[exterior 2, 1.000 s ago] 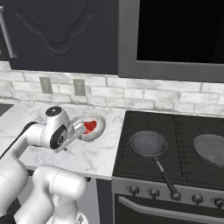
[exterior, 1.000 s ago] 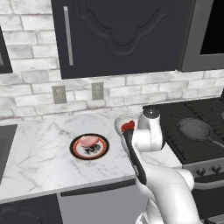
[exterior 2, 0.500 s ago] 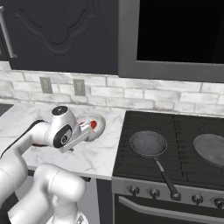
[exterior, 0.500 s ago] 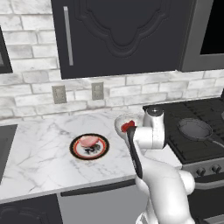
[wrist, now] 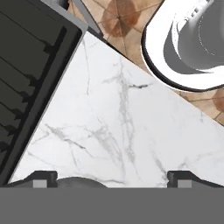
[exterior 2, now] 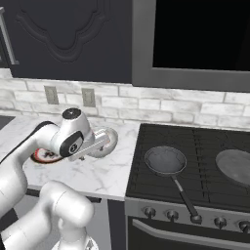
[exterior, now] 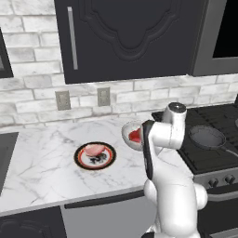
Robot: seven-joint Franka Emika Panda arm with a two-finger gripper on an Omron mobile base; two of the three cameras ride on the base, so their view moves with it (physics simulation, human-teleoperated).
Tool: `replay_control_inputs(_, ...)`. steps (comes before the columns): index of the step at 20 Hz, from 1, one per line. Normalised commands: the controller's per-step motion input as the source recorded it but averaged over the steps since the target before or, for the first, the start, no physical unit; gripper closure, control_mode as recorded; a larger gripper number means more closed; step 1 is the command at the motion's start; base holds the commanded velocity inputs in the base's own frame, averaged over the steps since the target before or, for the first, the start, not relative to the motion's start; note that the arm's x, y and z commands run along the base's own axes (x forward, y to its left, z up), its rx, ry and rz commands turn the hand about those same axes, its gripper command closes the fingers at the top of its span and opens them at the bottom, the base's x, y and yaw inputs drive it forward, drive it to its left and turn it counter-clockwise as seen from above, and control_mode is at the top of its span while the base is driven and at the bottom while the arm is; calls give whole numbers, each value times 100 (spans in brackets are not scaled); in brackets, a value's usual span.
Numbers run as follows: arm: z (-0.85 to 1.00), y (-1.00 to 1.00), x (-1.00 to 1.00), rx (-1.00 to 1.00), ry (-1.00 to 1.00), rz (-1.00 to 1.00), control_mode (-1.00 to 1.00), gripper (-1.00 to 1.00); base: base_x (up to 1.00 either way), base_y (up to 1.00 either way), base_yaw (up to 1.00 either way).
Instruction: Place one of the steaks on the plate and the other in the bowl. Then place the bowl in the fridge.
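A white marble counter point(exterior: 42, 153) runs below dark upper cabinets point(exterior: 125, 35) and a pale brick backsplash point(exterior 2: 161, 105) fitted with 2 outlets. To its right stands a black stove point(exterior 2: 205, 166) carrying 2 dark frying pans, the nearer one point(exterior 2: 166, 160) with its handle pointing toward the front edge. The plate point(exterior: 95, 155) lies flat on the counter with the pale pink steak point(exterior: 93, 149) on it. Near the stove edge, the bowl point(exterior: 132, 135) holds the red steak point(exterior: 135, 135); the arm partly hides it. The gripper point(wrist: 112, 177) hovers over bare marble beside the stove, fingers spread wide, holding nothing.
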Motion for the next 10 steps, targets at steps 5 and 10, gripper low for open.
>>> replay_control_inputs(5, 67, 0, -1, 11, 1, -39, -100, -100, 0, 0, 0)
replay_control_inputs(10, 0, 26, -12, 4, -11, -53, -100, -100, 0, 0, 0)
